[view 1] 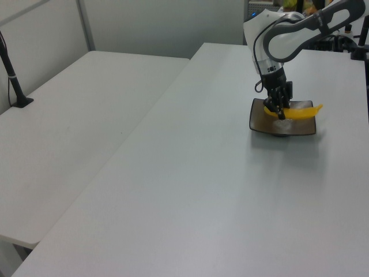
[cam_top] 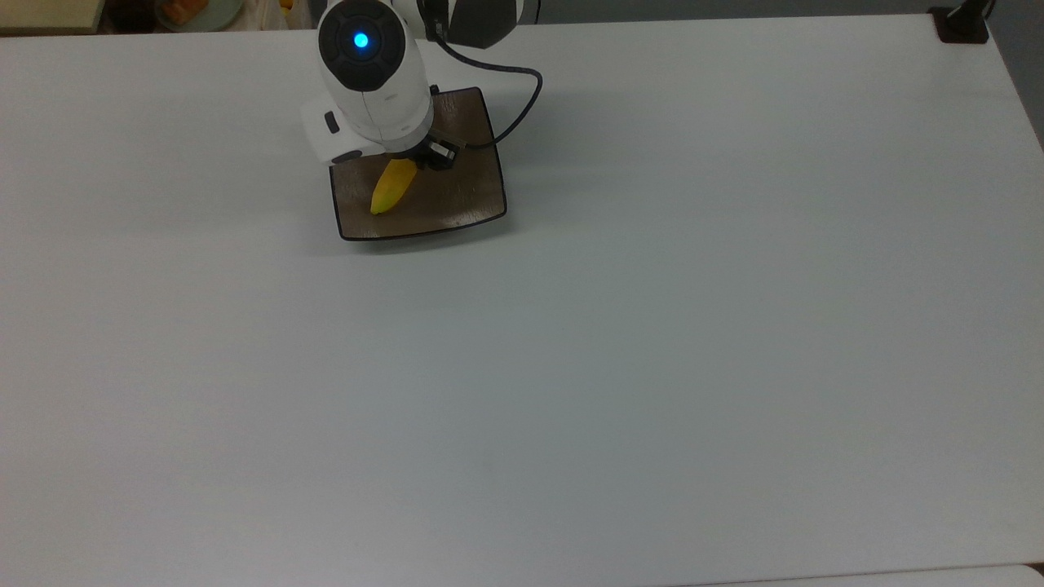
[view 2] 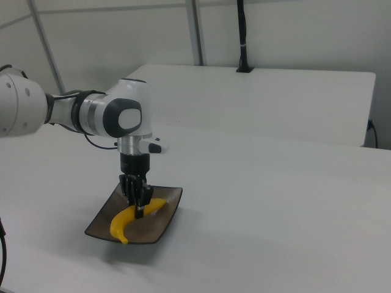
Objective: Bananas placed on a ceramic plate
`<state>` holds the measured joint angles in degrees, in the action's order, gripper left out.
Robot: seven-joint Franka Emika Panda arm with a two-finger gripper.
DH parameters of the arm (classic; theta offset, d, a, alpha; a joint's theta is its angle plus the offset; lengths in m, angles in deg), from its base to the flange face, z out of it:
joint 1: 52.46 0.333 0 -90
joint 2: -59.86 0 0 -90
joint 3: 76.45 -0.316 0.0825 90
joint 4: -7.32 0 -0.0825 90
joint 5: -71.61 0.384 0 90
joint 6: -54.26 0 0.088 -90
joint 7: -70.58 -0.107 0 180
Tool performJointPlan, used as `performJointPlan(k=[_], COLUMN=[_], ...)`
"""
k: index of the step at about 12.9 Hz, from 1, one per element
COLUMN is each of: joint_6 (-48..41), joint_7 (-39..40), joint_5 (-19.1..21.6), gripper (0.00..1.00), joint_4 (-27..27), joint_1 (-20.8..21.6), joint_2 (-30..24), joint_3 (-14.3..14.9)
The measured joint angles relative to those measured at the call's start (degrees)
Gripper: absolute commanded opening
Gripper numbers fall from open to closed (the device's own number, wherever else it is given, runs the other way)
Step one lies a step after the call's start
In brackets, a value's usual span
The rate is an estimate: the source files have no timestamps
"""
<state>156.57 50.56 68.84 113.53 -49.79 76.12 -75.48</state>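
The square brown plate [cam_top: 457,196] [view 1: 258,120] [view 2: 160,229] lies near the far edge of the white table. A yellow banana [cam_top: 390,187] [view 1: 300,112] [view 2: 125,223] lies across it, low over or touching its surface, one tip reaching past the plate's rim in the left view. My gripper [cam_top: 424,156] [view 1: 278,112] [view 2: 140,204] points straight down over the plate and is shut on the banana near its middle. In the top view the arm's white wrist hides the plate's upper left part and the banana's stem end.
A black cable [cam_top: 522,98] loops from the arm over the plate's far right corner. A second white table [view 1: 69,127] stands alongside, with a black post [view 1: 12,69] on it. Wide bare tabletop [cam_top: 571,391] stretches toward the near edge.
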Motion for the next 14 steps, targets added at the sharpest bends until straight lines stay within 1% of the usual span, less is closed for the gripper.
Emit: performJointPlan(k=[2, 3, 4, 5, 6, 7, 12, 14], joint_6=[0.1, 0.1, 0.1, 0.4, 0.7, 0.7, 0.7, 0.8], joint_7=[-0.3, -0.4, -0.4, -0.5, -0.5, -0.5, -0.5, -0.4], joint_5=[0.2, 0.2, 0.2, 0.3, 0.3, 0.3, 0.3, 0.2], gripper=[0.52, 0.58, 0.61, 0.68, 0.86, 1.0, 1.0, 1.0], joint_4=[0.0, 0.0, 0.0, 0.0, 0.0, 0.0, -1.0, -2.9], joint_1=[0.0, 0.0, 0.0, 0.0, 0.0, 0.0, 0.7, 1.2], joint_2=[0.2, 0.3, 0.5, 0.7, 1.0, 1.1, 0.3, -2.1], joint_3=[0.0, 0.0, 0.0, 0.0, 0.0, 0.0, -0.5, -1.0])
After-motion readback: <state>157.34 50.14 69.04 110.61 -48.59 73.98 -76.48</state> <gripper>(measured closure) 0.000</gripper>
